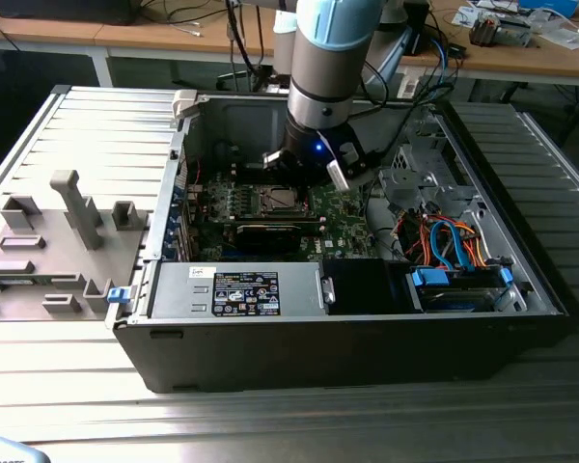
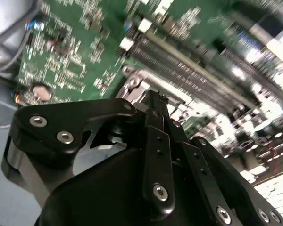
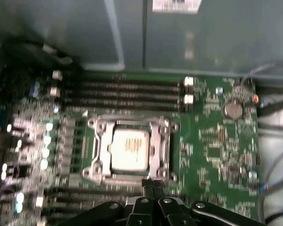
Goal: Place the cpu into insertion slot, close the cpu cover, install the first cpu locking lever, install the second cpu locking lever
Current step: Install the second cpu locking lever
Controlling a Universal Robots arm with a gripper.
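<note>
The cpu (image 3: 129, 149) lies with its dull silver top up in the insertion slot (image 3: 87, 141) on the green motherboard (image 3: 217, 146). The silvery cpu cover (image 3: 161, 149) lies flat as a frame around it. My gripper (image 3: 153, 184) hovers just above the board at one edge of the socket, its black fingers pressed together and holding nothing. In the second wrist view the shut gripper (image 2: 156, 100) points at the socket's metal rim (image 2: 134, 84). In the exterior view my arm (image 1: 318, 106) reaches down into the open computer case, just beside the cpu (image 1: 278, 201).
Long memory slots (image 3: 125, 92) run beside the socket, and a coin battery (image 3: 233, 110) sits further off. A black card (image 1: 270, 234), the power supply (image 1: 236, 289) and a bundle of cables (image 1: 449, 241) crowd the case. The case's grey walls (image 1: 241, 121) surround the board.
</note>
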